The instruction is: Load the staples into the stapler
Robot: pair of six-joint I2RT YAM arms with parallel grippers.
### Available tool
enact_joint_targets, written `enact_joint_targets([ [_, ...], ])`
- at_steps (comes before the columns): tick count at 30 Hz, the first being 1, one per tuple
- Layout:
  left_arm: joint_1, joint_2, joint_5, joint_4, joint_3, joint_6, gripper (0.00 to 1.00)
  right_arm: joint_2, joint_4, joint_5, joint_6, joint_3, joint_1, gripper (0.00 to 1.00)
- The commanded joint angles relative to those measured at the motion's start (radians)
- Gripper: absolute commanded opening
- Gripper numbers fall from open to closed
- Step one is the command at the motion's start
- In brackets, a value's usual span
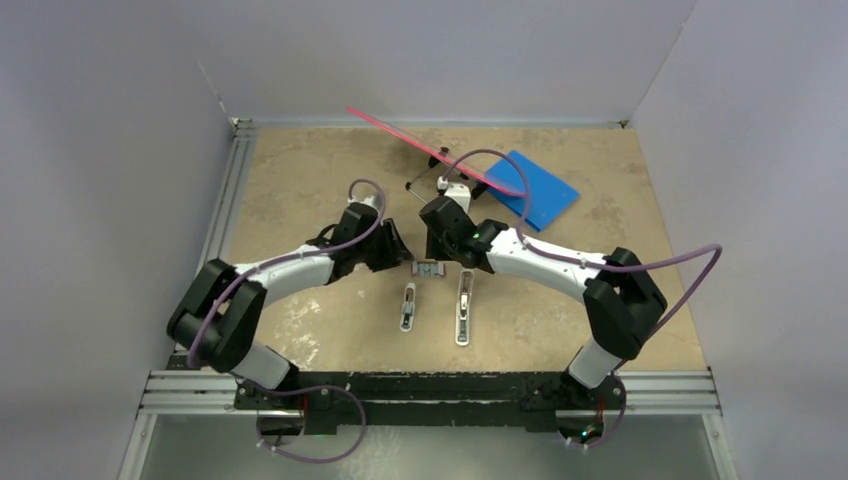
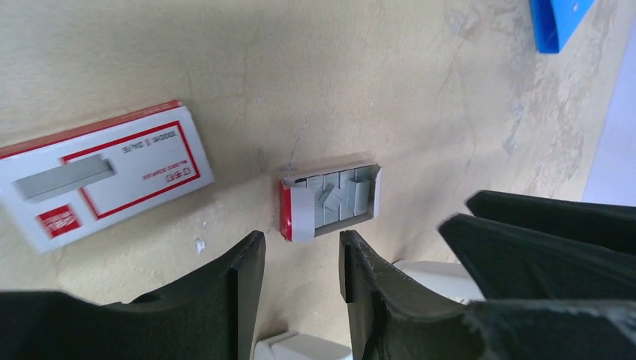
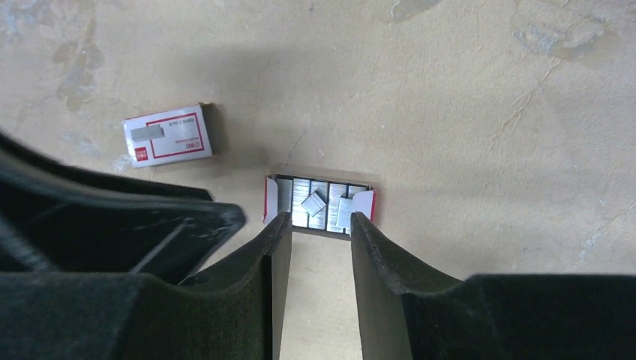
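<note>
The open red-and-white tray point(image 1: 428, 269) of grey staples point(image 2: 337, 196) lies on the tan table between both grippers, and a loose strip lies askew on top of the staples point(image 3: 313, 204). Its red-and-white box sleeve point(image 2: 97, 180) lies apart from it and also shows in the right wrist view point(image 3: 169, 135). My left gripper point(image 2: 300, 240) is open and empty, its tips just short of the tray's red end. My right gripper point(image 3: 321, 219) is open and empty, its tips at the tray's near edge. Two white staplers point(image 1: 407, 307) point(image 1: 464, 307) lie opened just in front of the tray.
A blue flat piece point(image 1: 535, 188) lies at the back right, with a thin red rod point(image 1: 420, 140) and a small black wire stand point(image 1: 440, 165) beside it. Grey walls close in the table on three sides.
</note>
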Motion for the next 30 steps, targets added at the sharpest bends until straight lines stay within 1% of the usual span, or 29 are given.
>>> enact_joint_targets([
  [1,0.007,-0.141,-0.127,-0.125,-0.002,0.006,0.41,0.005,-0.01,0.07,0.068,0.049,0.021,0.36],
  [5,0.008,-0.259,-0.175,-0.255,0.013,0.006,0.43,-0.011,0.004,0.165,0.228,0.027,0.053,0.35],
  [8,0.007,-0.349,-0.184,-0.381,0.057,0.026,0.43,0.009,-0.035,0.203,0.335,0.046,0.062,0.35],
  [10,0.007,-0.407,-0.224,-0.469,0.093,0.044,0.44,0.024,-0.064,0.229,0.405,0.06,0.077,0.36],
  [15,0.008,-0.519,-0.334,-0.618,0.168,0.135,0.46,0.067,-0.093,0.216,0.531,0.072,0.098,0.36],
  [17,0.007,-0.544,-0.348,-0.659,0.191,0.166,0.46,0.099,-0.126,0.203,0.575,0.091,0.102,0.37],
  [20,0.007,-0.581,-0.369,-0.68,0.182,0.2,0.47,0.138,-0.145,0.178,0.613,0.105,0.107,0.37],
  [23,0.007,-0.606,-0.38,-0.662,0.147,0.226,0.48,0.177,-0.223,0.218,0.674,0.145,0.123,0.37],
  [27,0.008,-0.616,-0.348,-0.644,0.131,0.234,0.48,0.225,-0.282,0.242,0.716,0.185,0.131,0.36],
  [30,0.007,-0.619,-0.341,-0.643,0.128,0.24,0.48,0.257,-0.309,0.245,0.732,0.217,0.143,0.34],
])
